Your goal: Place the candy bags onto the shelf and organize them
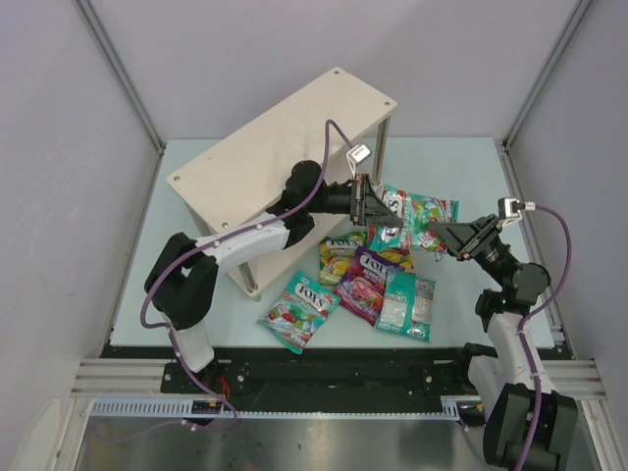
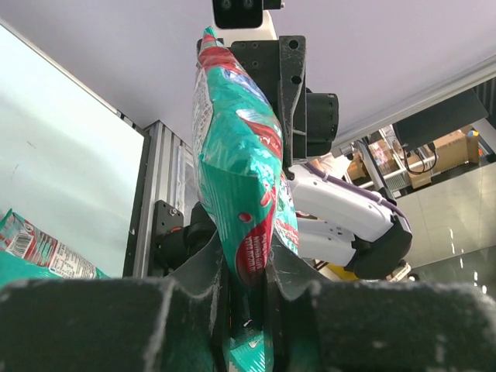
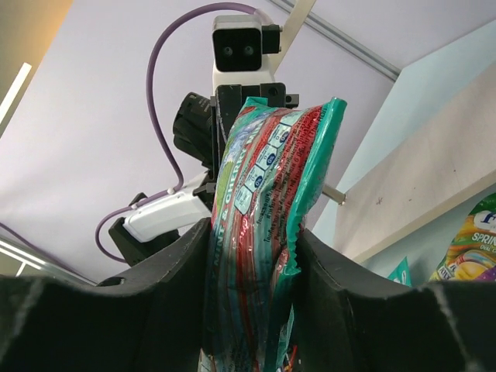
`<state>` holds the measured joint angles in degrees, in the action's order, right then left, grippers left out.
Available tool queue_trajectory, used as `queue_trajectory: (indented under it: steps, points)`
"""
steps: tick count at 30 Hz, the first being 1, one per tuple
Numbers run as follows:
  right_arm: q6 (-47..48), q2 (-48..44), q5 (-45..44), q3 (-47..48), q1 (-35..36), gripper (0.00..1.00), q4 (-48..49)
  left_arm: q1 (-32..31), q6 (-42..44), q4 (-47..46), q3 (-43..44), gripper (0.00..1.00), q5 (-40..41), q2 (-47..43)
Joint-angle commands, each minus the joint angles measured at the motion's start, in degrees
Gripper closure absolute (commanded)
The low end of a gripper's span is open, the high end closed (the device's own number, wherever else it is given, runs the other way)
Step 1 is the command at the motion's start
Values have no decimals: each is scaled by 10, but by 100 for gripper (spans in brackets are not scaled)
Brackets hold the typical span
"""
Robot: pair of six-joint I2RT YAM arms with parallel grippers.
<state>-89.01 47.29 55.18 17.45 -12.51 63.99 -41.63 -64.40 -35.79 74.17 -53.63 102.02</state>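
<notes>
Standing askew at the far left of the table (image 1: 471, 167), the shelf (image 1: 285, 137) is seen with no bag on its top board; its lower board is mostly hidden beneath it in the top view. The task is therefore judged to be at an early step.

The left arm (image 1: 245, 240) is stretched across the front of the shelf and the right arm (image 1: 510, 275) is bent in toward it, so that both meet just right of the shelf's far end. One teal bag (image 1: 410, 221) is held between them. This two-ended hold is best read as a handover or a regrip, made so that the bag can be turned for the shelf. The loose bags (image 1: 361, 283) are left in a heap on the table below, with one more teal bag (image 1: 297, 310) lying apart toward the near left.

Where the arms meet is given only by the top view; the grips can also be seen there. In the left wrist view the left gripper (image 2: 244, 267) is shown pinched tight on one edge of the bag, with the right gripper at the far end. In the right wrist view the right gripper (image 3: 252, 252) is shown with both pads against the faces of the opposite end, so it is taken as closing on the bag. That view also shows a shelf board and part of a loose bag beyond.
</notes>
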Motion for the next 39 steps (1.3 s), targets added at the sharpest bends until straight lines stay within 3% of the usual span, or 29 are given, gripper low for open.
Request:
queue_trajectory:
  steps: [1,7,10,11,13,14,17,22,27,34,39]
  points:
    - [-21,-11,22,10,1,60,64,28,28,1,32,100,33,-1]
    - [-27,-11,21,11,-3,90,70,28,27,-1,26,96,34,-7]
    - [-30,-12,22,15,-10,94,69,28,24,0,28,66,36,-16]
    - [-32,-14,22,16,-19,94,70,27,26,3,30,48,37,-19]
    - [-32,-15,25,19,-27,96,61,28,31,16,37,35,42,-30]
    - [-27,-15,25,21,-36,97,55,27,33,21,40,20,42,-35]
    - [-7,-23,30,23,-57,99,19,27,38,42,55,4,50,-52]
    - [53,-45,16,31,-63,100,-85,22,67,115,117,0,63,-66]
    - [196,-69,-20,79,-57,100,-298,-16,154,267,221,0,76,-51]
    - [229,-53,-53,91,-46,100,-338,-48,201,325,240,0,100,-42]
    - [270,-25,-106,101,-2,100,-386,-57,323,499,319,0,170,-54]
